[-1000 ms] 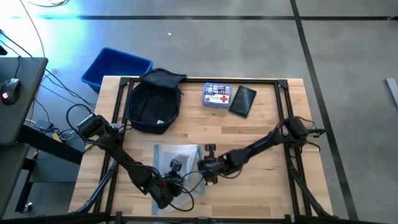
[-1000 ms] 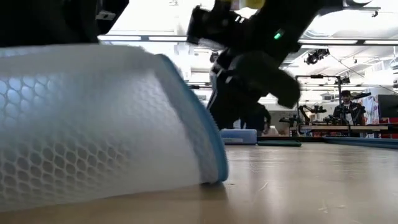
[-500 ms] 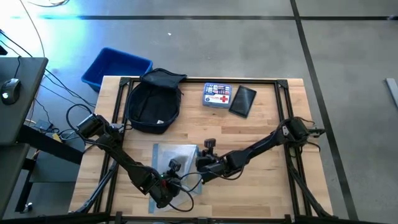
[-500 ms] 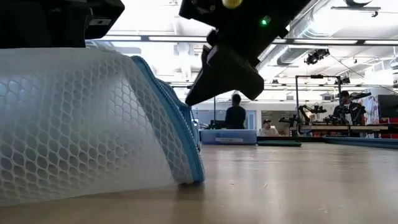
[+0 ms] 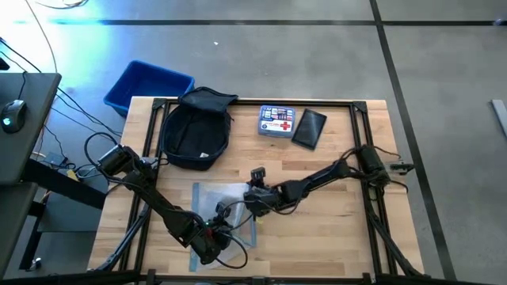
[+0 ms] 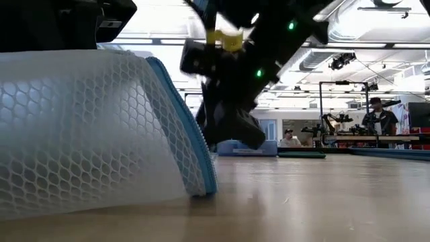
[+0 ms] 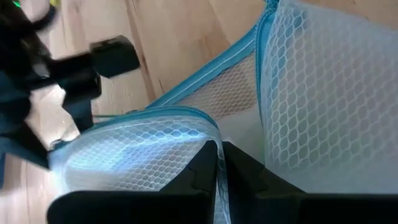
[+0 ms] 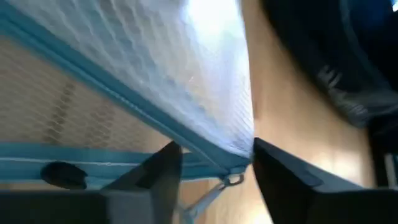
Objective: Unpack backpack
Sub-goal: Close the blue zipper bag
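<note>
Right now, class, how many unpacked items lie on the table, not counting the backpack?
3: a mesh pouch at the front between both arms, a first-aid box at the back, and a black pouch beside it. Others may be hidden.

Overhead, table-level, two wrist views — all sharing mesh pouch.

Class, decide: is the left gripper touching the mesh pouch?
Touching. The left wrist view shows the left gripper shut, its fingers pinching the blue-edged mesh pouch.

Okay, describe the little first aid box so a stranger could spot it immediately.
Start at the wooden table and look along its far edge, right of the dark fabric backpack. The flat blue-and-white box lies beside a black rectangular pouch; only it carries a red cross.
</note>
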You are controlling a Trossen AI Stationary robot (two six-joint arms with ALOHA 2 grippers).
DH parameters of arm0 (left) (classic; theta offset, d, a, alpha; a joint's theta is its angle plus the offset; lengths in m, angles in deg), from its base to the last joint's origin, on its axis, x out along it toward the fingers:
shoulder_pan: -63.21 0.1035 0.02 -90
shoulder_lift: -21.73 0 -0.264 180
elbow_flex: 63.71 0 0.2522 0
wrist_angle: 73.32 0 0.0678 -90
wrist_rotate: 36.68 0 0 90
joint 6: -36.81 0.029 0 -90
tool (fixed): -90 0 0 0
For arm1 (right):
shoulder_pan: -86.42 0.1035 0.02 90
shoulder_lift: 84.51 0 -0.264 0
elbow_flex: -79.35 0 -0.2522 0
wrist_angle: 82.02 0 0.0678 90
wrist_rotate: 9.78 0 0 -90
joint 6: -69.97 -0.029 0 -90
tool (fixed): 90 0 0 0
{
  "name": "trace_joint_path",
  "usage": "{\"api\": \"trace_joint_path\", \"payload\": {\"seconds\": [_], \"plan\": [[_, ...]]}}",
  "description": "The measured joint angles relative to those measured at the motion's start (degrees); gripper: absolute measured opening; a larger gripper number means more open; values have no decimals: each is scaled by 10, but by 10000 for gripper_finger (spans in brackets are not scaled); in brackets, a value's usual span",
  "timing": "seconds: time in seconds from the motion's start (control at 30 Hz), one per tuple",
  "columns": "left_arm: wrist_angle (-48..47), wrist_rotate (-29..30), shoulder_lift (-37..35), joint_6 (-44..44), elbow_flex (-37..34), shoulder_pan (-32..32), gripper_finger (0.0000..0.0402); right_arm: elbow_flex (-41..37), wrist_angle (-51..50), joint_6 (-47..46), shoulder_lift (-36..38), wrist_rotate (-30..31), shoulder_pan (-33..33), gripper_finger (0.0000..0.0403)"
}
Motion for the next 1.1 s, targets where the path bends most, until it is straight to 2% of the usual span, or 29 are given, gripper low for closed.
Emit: {"api": "trace_joint_path", "payload": {"seconds": [0.1,0.27,0.37,0.47,0.57,0.67,0.73,0.83,1.1], "plan": [[-2,9,0,0,0,2,0,0,-3,-11,-3,-8,-2,91],[-11,35,0,-10,0,2,0,5,-3,-21,-6,36,2,15],[-32,72,0,-22,0,2,0,17,-74,-65,-5,58,5,13],[-54,149,0,-29,0,8,0,40,-214,-174,-5,77,4,10],[-57,216,0,-36,0,22,0,54,-329,-286,-4,57,4,9],[-55,223,0,-51,0,30,0,55,-373,-330,-4,35,18,9],[-48,218,0,-67,0,32,0,55,-375,-328,-4,34,27,20],[-40,217,0,-93,0,31,0,55,-357,-319,-5,32,37,57],[-38,217,0,-147,0,30,0,131,-424,-272,-5,30,51,193]]}}
